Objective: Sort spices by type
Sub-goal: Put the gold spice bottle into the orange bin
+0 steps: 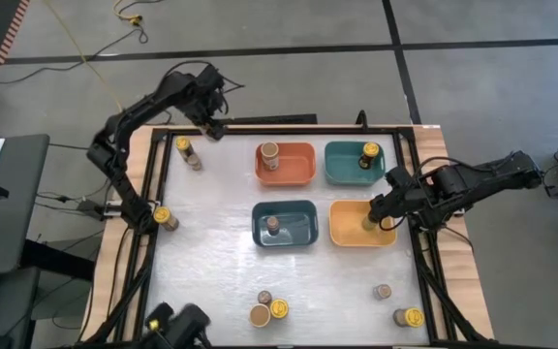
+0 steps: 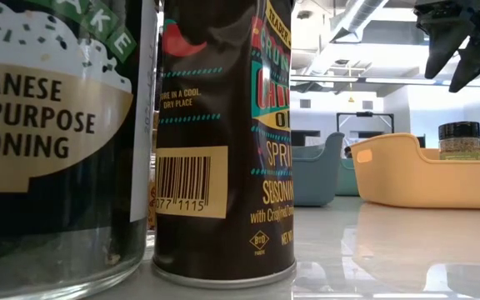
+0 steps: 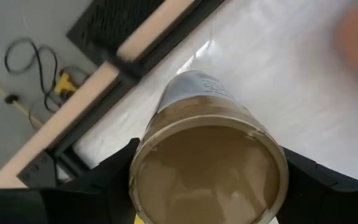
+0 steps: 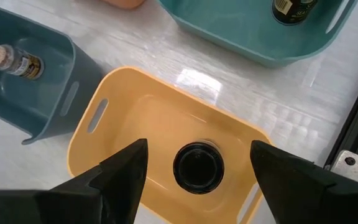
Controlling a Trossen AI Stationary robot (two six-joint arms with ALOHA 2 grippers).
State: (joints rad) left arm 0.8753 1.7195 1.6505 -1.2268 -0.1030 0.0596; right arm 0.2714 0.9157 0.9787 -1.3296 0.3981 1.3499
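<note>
Left jaws clamp tan-lidded jar point(image 3: 208, 168) (upright)

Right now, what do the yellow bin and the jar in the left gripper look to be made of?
Yellow bin: likely moulded plastic, matte, with smooth rounded walls and cut-out handle slots. Jar in the left gripper: possibly glass or clear plastic, body glossy; its wide tan lid looks like dull plastic.

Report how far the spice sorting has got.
Done: one jar sits in each of the orange, teal, blue and yellow bin. In hand: the left gripper holds a tan-lidded jar; the right gripper hangs open over the yellow bin. Left: seven jars are loose on the table.
</note>
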